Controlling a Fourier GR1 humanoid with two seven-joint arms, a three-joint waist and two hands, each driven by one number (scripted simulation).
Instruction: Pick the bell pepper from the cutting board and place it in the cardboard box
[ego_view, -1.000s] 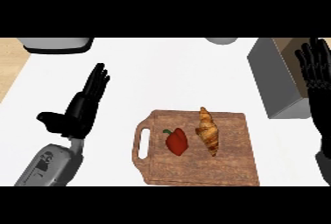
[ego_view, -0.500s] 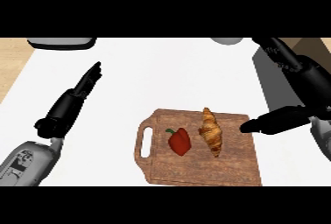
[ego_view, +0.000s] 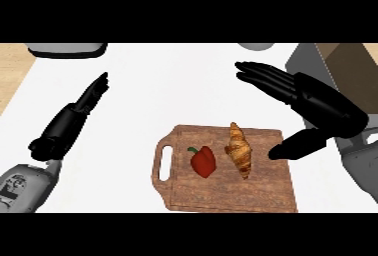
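A red bell pepper (ego_view: 204, 162) lies on the wooden cutting board (ego_view: 221, 195), left of a croissant (ego_view: 239, 149). My right hand (ego_view: 317, 105) hovers open above the board's right edge, fingers stretched toward the far left and thumb pointing down near the croissant. It holds nothing. My left hand (ego_view: 72, 117) is open at the left, fingers straight and pointing away, well clear of the board. The cardboard box (ego_view: 347, 60) stands at the far right, partly hidden behind my right hand.
A grey appliance (ego_view: 65, 49) sits at the far left edge of the white counter (ego_view: 170, 85), and a small grey object (ego_view: 255, 46) at the far middle. The board's handle slot (ego_view: 164, 162) faces left.
My right hand has swung leftward from the box area to above the board's right side. My left hand has turned edge-on. The pepper and croissant have not moved.
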